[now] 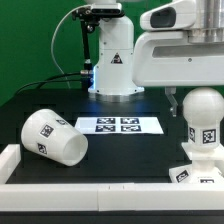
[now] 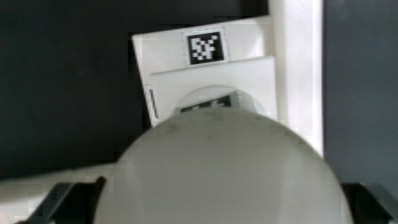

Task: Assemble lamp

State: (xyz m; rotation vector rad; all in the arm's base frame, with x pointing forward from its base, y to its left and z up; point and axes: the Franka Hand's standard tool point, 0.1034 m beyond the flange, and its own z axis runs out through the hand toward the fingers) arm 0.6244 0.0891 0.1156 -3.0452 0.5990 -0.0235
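The lamp's rounded white bulb [image 1: 203,118] stands upright on the small white base [image 1: 196,170] at the exterior view's right, near the front rim. My gripper [image 1: 190,100] comes down over the bulb's top, and one dark finger [image 1: 173,99] shows beside it. In the wrist view the bulb [image 2: 222,170] fills the space between my dark fingers [image 2: 75,200], which lie against its sides. The tagged base [image 2: 205,70] shows beneath it. The large tapered shade [image 1: 52,136] lies on its side at the exterior view's left, apart from the gripper.
The marker board [image 1: 119,125] lies flat mid-table. A raised white rim [image 1: 90,187] runs along the front edge and the left side. The robot's white pedestal [image 1: 113,70] stands at the back.
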